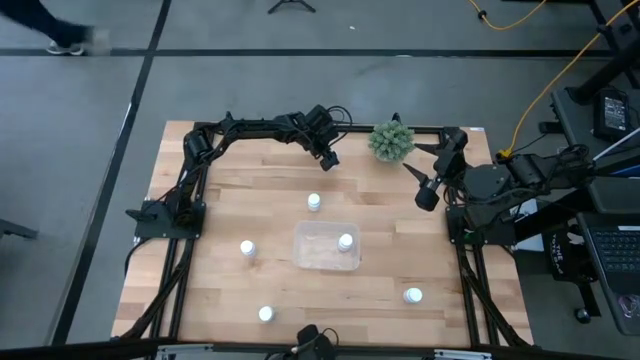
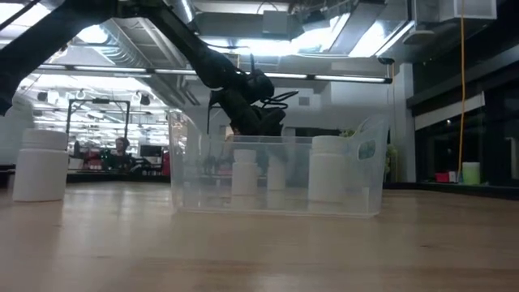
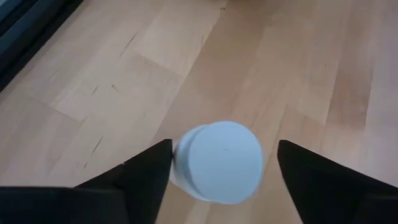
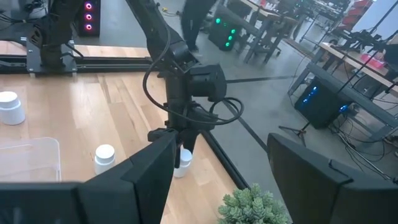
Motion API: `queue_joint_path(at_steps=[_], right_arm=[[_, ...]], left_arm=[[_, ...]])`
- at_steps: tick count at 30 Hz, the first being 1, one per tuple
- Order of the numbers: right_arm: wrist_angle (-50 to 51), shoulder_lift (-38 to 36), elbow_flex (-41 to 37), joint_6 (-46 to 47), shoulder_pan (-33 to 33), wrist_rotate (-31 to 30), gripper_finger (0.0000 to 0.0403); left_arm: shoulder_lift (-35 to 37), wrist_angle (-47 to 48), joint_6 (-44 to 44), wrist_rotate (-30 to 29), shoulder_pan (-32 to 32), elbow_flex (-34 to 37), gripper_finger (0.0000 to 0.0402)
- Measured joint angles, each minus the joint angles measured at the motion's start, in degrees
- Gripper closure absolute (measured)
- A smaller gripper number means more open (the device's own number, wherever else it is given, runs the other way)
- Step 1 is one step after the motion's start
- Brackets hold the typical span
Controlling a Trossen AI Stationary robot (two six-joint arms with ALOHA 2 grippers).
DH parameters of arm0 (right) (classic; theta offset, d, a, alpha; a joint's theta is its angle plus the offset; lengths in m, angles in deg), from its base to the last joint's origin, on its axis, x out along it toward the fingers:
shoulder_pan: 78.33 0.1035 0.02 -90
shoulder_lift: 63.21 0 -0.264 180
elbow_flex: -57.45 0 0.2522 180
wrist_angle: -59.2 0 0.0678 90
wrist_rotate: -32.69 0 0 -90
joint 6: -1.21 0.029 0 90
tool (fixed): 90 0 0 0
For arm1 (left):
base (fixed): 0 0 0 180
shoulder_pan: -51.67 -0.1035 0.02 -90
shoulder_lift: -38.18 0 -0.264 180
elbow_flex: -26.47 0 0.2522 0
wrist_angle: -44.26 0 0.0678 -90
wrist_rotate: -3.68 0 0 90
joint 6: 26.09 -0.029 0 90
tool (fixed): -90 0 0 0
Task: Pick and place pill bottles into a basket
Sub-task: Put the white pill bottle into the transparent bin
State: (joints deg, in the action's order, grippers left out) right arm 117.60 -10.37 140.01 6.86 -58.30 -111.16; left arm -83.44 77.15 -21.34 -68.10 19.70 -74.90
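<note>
The clear basket sits mid-table with one white pill bottle standing in it. Other bottles stand on the table beyond the basket, to its left, near left and near right. My left gripper points down near the far edge, open, its fingers on either side of one more bottle, which stands on the table. My right gripper is open and empty at the right, beside the plant. My left gripper stands over the bottle from above. One finger lies close against the bottle's side, and I cannot tell whether it touches. The other finger is clearly apart from it.
A spiky green plant stands at the far right, close to my right gripper. Black frame rails run along the table's left, right and far edges. In the low view the basket stands in front, with one bottle to its left.
</note>
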Motion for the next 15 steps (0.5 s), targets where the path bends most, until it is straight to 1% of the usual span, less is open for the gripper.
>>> queue_joint_path(at_steps=[5,9,12,15], right_arm=[[-0.1,0.0,0.0,-0.1,0.0,0.0,0.0149],[-0.1,0.0,0.0,-0.1,0.0,0.0,0.0149],[-0.1,0.0,0.0,-0.1,0.0,0.1,0.0149],[-0.1,0.0,0.0,0.0,0.0,0.1,0.0149]], left_arm=[[0.0,0.6,0.1,0.3,-0.1,0.0,0.0187],[0.2,0.4,0.5,0.4,-0.8,-0.1,0.0223],[0.2,0.5,0.7,0.8,-1.2,-0.1,0.0237],[0.2,0.5,0.7,0.8,-1.3,-0.1,0.0242]])
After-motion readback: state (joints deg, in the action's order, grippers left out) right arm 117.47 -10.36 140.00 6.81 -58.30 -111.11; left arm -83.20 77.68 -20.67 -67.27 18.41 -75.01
